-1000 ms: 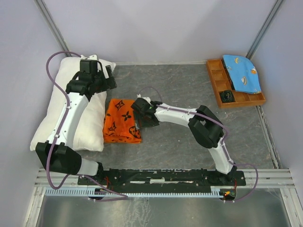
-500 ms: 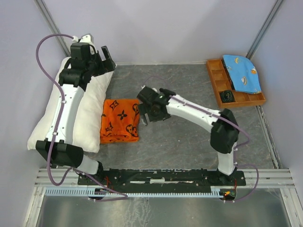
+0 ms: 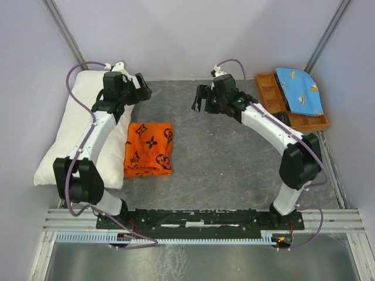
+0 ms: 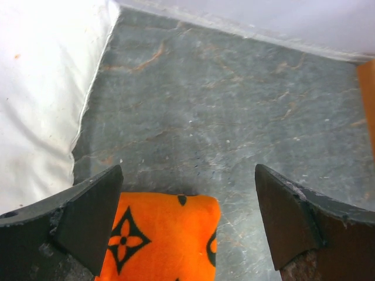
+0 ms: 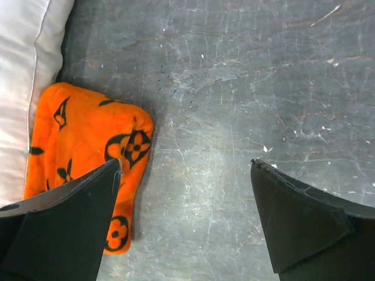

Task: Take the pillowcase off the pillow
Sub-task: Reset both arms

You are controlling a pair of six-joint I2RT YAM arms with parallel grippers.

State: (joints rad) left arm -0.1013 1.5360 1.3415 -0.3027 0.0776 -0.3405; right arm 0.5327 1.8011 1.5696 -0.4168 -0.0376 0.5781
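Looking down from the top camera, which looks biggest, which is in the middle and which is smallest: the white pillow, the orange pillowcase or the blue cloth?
1. The white pillow, clearly the largest.
2. The orange pillowcase, lying folded beside it.
3. The light-blue patterned cloth, lying on the wooden tray.

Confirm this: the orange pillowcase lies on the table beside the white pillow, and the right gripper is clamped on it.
Not right. The right gripper holds nothing: in the right wrist view its jaws stand open above the table, apart from the pillowcase. The rest stands: the pillowcase lies on the table beside the pillow.
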